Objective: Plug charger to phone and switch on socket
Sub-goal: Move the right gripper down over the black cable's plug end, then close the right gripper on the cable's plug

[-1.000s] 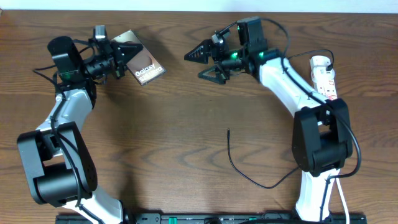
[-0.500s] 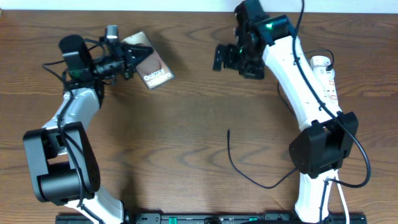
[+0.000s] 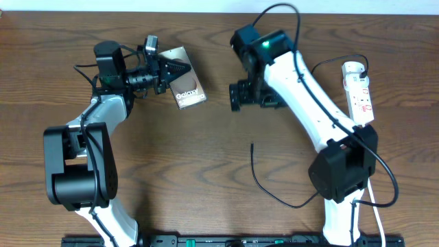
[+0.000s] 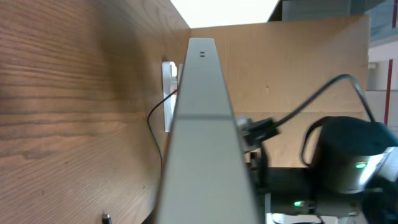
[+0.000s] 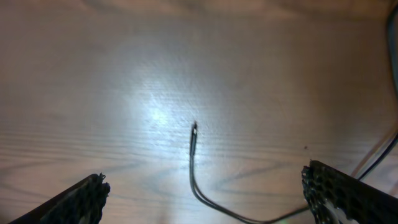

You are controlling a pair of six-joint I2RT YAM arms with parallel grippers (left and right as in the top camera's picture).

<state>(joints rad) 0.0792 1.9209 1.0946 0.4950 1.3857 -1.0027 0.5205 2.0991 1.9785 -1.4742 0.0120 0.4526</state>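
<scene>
The phone, a light bronze slab with white "Galaxy" lettering, is held on edge at the back left by my left gripper, which is shut on it. In the left wrist view it fills the middle as a grey edge. The charger, a thin black cable, lies on the table with its plug tip pointing away from me. My right gripper is open and empty, facing down above the tip, fingers wide. The socket, a white power strip, lies at the far right.
The charger cable loops toward the right arm's base. The strip's white cord runs down by that base. The power strip also shows in the left wrist view, with the right arm beside the phone's edge.
My left gripper has carried the phone to the right. My right arm has swung from level to pointing down, and now looks at the cable tip.
</scene>
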